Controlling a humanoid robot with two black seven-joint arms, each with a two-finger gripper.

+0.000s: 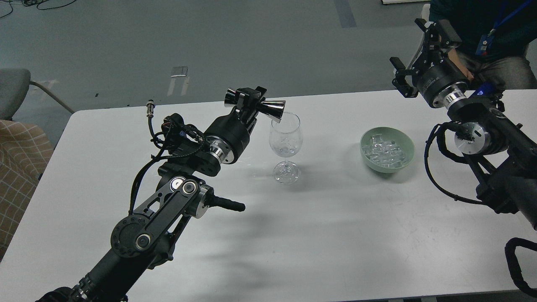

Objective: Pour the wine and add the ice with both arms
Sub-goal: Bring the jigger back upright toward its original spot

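A clear wine glass (285, 142) stands upright on the white table (327, 235), with a few ice cubes in its bowl. My left gripper (248, 104) is shut on a shiny metal jigger (272, 110), held on its side with its mouth at the glass rim's left edge. A pale green bowl (406, 156) to the right holds a heap of clear ice (384, 152). My right gripper (419, 48) is open and empty, raised above the table's far right edge, behind the bowl.
A seated person (491, 37) is just behind my right gripper at the table's far right. A chair (16, 138) with a checked cushion stands off the table's left end. Grey floor lies beyond the far edge.
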